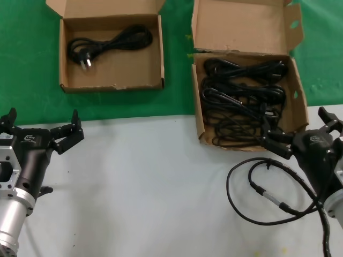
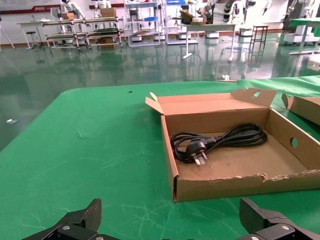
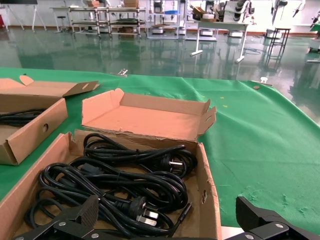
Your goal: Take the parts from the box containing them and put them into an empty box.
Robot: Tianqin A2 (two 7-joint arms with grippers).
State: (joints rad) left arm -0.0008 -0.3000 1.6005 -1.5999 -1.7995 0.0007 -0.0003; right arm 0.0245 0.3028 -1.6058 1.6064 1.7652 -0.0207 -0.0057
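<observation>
The larger cardboard box (image 1: 296,88) at the right holds several coiled black power cords (image 1: 241,101); they also show in the right wrist view (image 3: 120,180). The smaller squarish box (image 1: 155,53) at the left holds one power cord (image 1: 110,42), also in the left wrist view (image 2: 217,140). My right gripper (image 1: 303,131) is open and empty at the larger box's near right corner. My left gripper (image 1: 43,126) is open and empty over the white table, in front of the smaller box (image 2: 225,187).
A thin black looped cable with a silver inline connector (image 1: 268,195) lies on the white table (image 1: 150,187) near my right arm. Green cloth (image 1: 32,64) covers the far half under both boxes. Both lid flaps stand open at the far side.
</observation>
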